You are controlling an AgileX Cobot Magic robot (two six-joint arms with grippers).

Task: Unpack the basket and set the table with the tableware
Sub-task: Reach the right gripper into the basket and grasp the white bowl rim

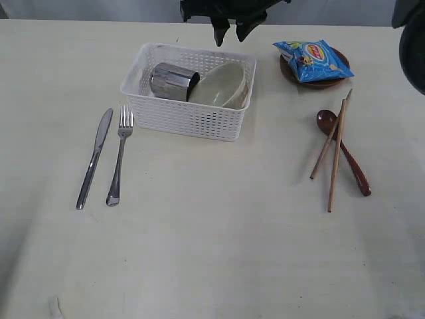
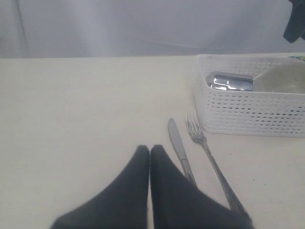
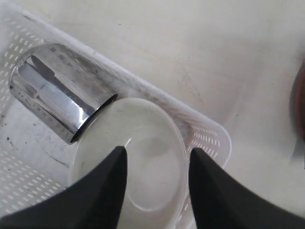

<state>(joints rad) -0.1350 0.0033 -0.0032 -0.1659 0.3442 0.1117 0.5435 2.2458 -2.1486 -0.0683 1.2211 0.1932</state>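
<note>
The table [image 1: 212, 259] is bare cream-white at its near edge. Next come the laid pieces. On the left a steel knife [image 1: 93, 159] and a steel fork [image 1: 119, 159] lie side by side, apart, tips pointing at the far edge. On the right two wooden chopsticks [image 1: 337, 153] lie across the handle of a dark red spoon [image 1: 355, 173].

Behind the knife and fork stands the white lattice basket [image 1: 186, 116]. In it a steel cup [image 1: 172, 82] lies on its side, one end against the rim of an off-white bowl [image 1: 222, 85]. The bowl is tilted against the basket's right wall. Farther right, a small brown plate [image 1: 319, 84] carries a blue snack packet [image 1: 312, 60].

The right gripper [image 1: 230, 34] hangs above the basket's far rim. Its fingers [image 3: 109, 191] are partly open and hold nothing. In the right wrist view the bowl's hollow sits between them, with the cup off to one side.

The left gripper [image 2: 150, 155] is high over the table. Its fingers [image 2: 133, 191] are pressed together with nothing between them. The knife and fork lie well ahead of and below the fingertips, toward the basket.
</note>
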